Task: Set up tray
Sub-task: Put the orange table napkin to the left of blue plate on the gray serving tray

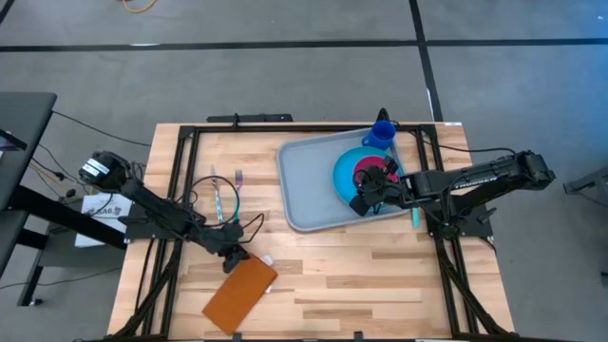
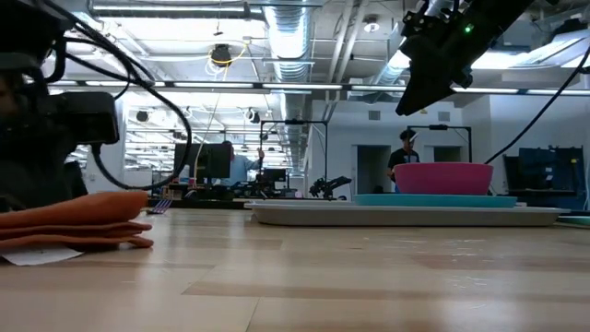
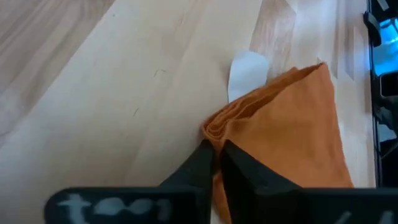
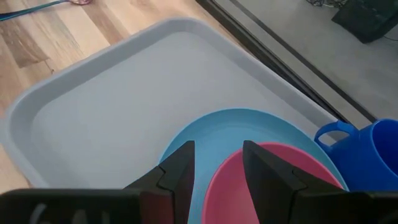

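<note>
Below right end effector (image 4: 214, 163), tray (image 4: 112, 99)

Bright ceiling lights, foreground perhaps blurred, soft shadows

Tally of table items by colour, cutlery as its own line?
Grey-blue: 1, the tray
Blue: 2, the plate and the mug
Pink: 1, the bowl
Orange: 1, the napkin
Cutlery: 2, the fork and a second utensil
Teal: 1, a strip-like item by the tray
Total: at least 8
</note>
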